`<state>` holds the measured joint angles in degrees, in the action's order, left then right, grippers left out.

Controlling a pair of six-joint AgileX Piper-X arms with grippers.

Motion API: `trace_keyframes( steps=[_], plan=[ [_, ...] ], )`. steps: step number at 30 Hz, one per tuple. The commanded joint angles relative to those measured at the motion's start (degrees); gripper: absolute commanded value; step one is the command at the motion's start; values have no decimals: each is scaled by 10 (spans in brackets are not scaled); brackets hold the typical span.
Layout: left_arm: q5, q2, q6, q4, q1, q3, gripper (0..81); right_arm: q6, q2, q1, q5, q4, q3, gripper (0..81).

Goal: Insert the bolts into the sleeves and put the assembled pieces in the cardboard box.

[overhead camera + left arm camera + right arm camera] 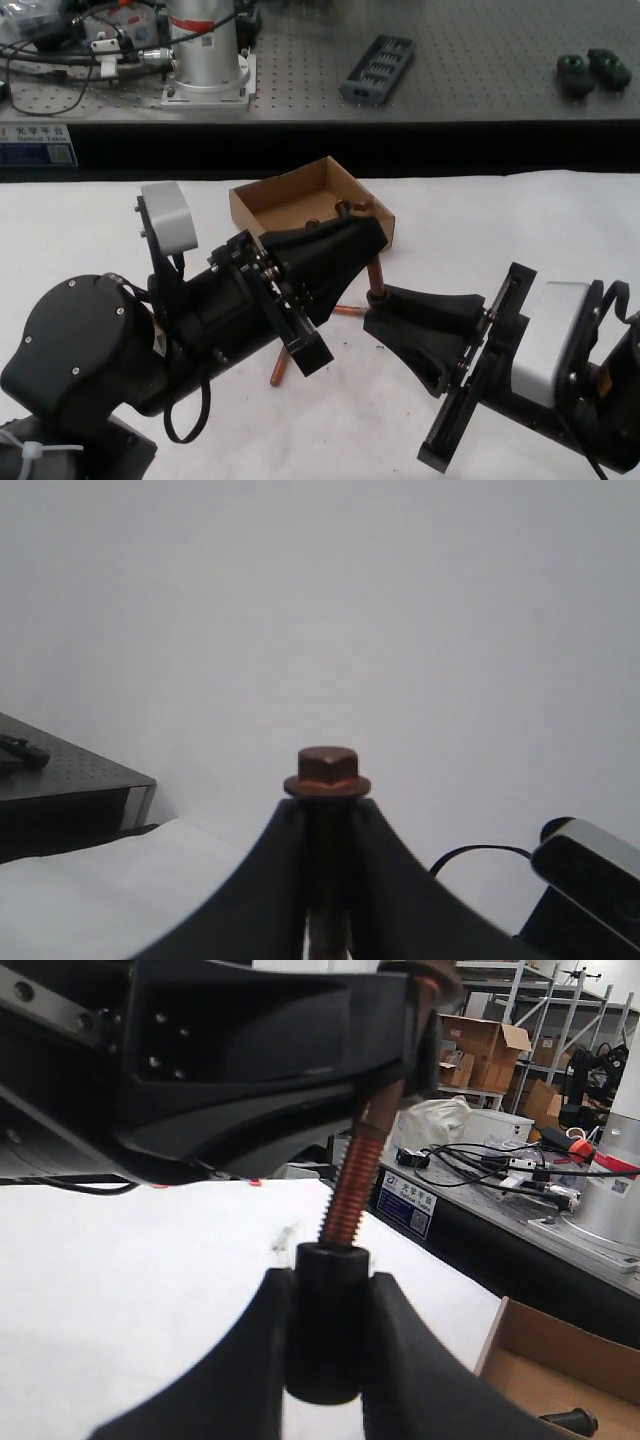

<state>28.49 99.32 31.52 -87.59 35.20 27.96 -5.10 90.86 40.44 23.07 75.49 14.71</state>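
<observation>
Bolt [362, 1175], clamped in the left tool [325, 812], lies 12-to-6 in the high view, tip meeting the sleeve [325, 1330] clamped in the right tool [328, 1285] at 6 o'clock.

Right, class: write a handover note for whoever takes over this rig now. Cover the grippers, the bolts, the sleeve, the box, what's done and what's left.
Left gripper: shut on a bolt, just under its head.
Right gripper: shut on a black sleeve, held beside the cardboard box.
The bolt's threaded end is at the sleeve's mouth; how far in, cannot tell.
Two loose bolts lie on the white cloth.
A dark piece is already in the box.
Left to do: seat this bolt, box the piece, then probably the loose bolts.
</observation>
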Motion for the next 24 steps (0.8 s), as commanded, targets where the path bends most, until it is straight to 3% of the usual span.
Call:
trace_keyframes(
  steps=[1, 14, 24],
  plan=[
    [1, -1, -6, -14, 2, 7, 6, 30, 3, -4, -26, 38, 4, 58],
    [-26, 33, -7, -14, 10, 7, 6, 64, 3, -4, -33, 43, 10, 58],
    [7, 33, -42, -14, 10, 7, 6, 79, 3, -4, -72, 50, 10, 58]
  ],
)
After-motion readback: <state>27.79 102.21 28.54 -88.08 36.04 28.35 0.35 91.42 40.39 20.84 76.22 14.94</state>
